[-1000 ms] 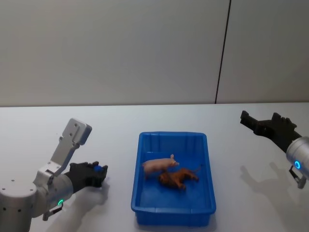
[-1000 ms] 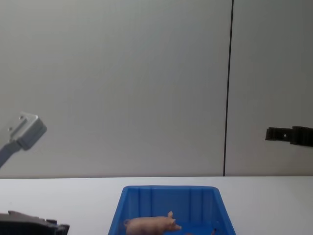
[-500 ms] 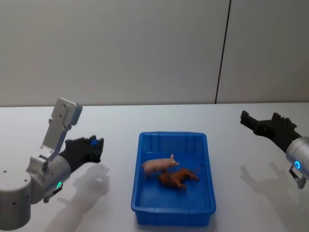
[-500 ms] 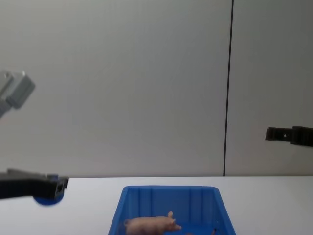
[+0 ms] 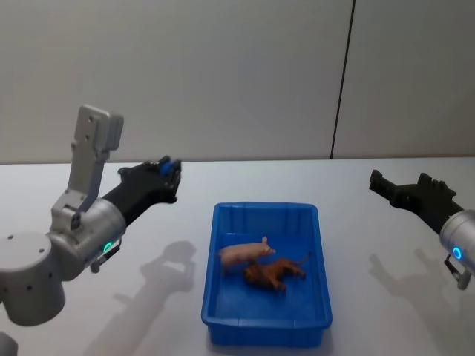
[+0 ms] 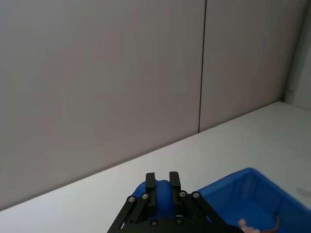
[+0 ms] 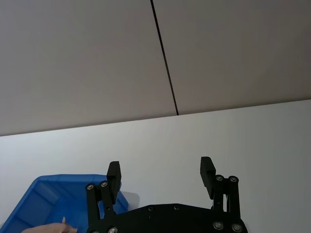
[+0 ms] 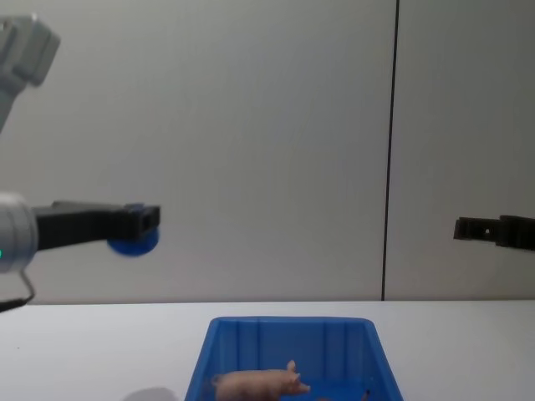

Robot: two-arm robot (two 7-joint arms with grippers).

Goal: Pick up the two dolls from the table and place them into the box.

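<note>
The blue box point(image 5: 267, 274) stood on the white table point(image 5: 356, 185), near its front edge and about midway between the two arms; both dolls lay inside it, the pink pig point(image 5: 245, 254) on its feet toward the box's left half, and the reddish-brown figure point(image 5: 274, 274) lying just beside it, touching or nearly touching its flank; in the chest view the pig point(image 8: 255, 384) showed in side profile above the box's near rim point(image 8: 288, 321); the left tool point(image 5: 165, 173) was raised well above the table, left of the box, its fingers narrow and clamped on a small round blue object point(image 8: 132, 243), which the left wrist view showed pinched between the two fingertips point(image 6: 150, 180); the right tool point(image 5: 397, 187) hung in the air, well right of the box, its fingers spread wide with nothing between them.
</note>
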